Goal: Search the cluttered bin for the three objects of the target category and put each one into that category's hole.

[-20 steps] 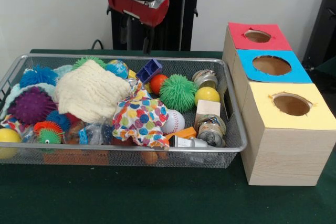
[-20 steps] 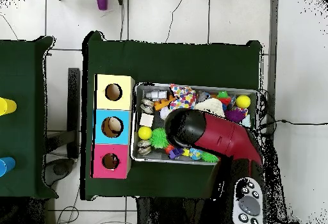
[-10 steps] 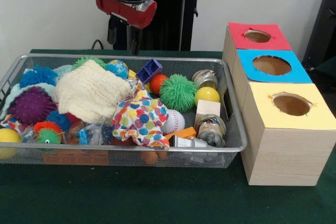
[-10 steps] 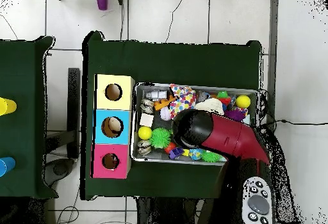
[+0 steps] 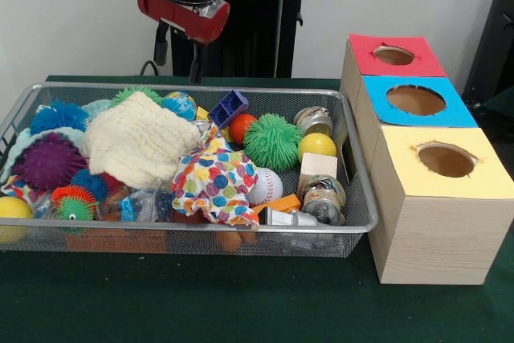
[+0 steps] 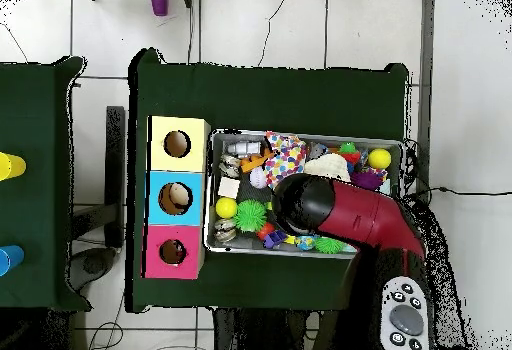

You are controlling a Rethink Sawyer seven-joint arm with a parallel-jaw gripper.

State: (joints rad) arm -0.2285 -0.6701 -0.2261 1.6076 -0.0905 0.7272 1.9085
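Observation:
A wire mesh bin holds a jumble: a cream knitted cloth, a spotted cloth, a green spiky ball, a yellow ball, a baseball, a blue block, a wooden block, two cans and a purple spiky ball. My gripper hangs open and empty above the bin's far rim, left of centre. In the overhead view the arm's head covers the gripper and part of the bin.
Right of the bin stands a wooden box with a red hole, a blue hole and a yellow hole. In the overhead view the box lies left of the bin. Green cloth covers the table.
The arm has moved left in the front view, away from the box. Nothing in the bin has shifted.

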